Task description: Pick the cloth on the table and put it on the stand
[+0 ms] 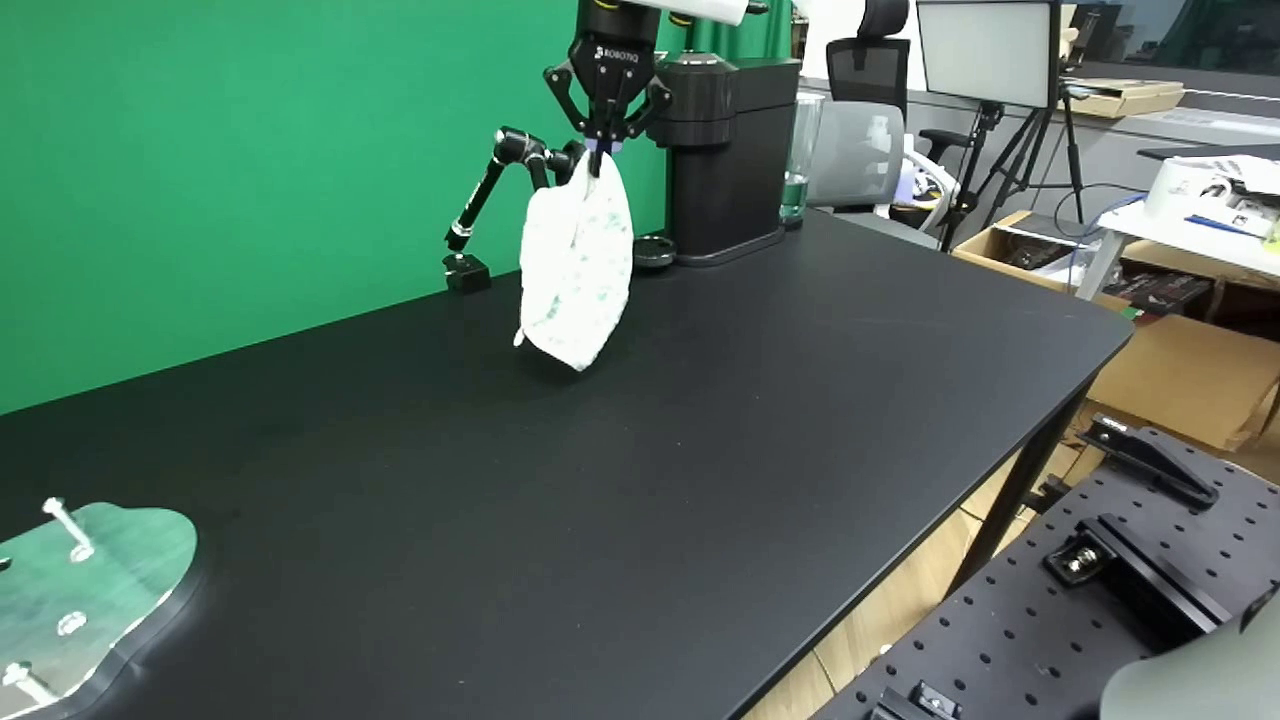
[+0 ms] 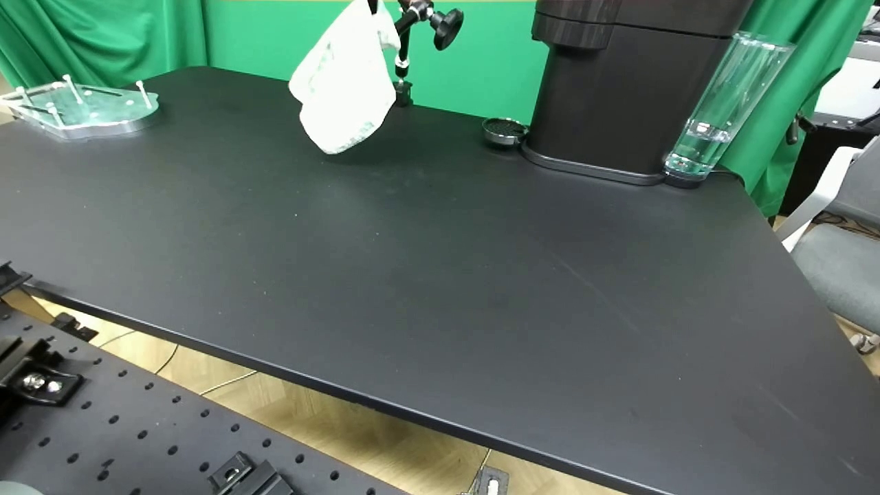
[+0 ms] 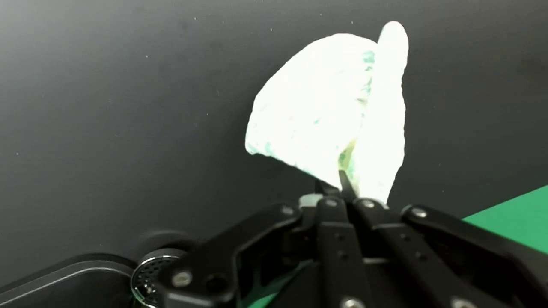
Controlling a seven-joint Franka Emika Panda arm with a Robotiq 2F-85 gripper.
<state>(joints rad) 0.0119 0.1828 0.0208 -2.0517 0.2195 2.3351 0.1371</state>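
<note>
Pincer (image 1: 597, 160) clamped on the top of the white green-patterned cloth (image 1: 577, 270), cloth suspended above the black table (image 1: 760, 420), jointed black stand (image 1: 513, 147) near the cloth, contact not determinable, black machine (image 2: 619, 96) with transparent container (image 2: 722, 110) at its side, pegged plate (image 1: 125, 580) well apart.

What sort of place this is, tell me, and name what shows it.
Most likely a robotics lab: a robot gripper holding a cloth, a perforated mounting plate and a green backdrop.
</note>
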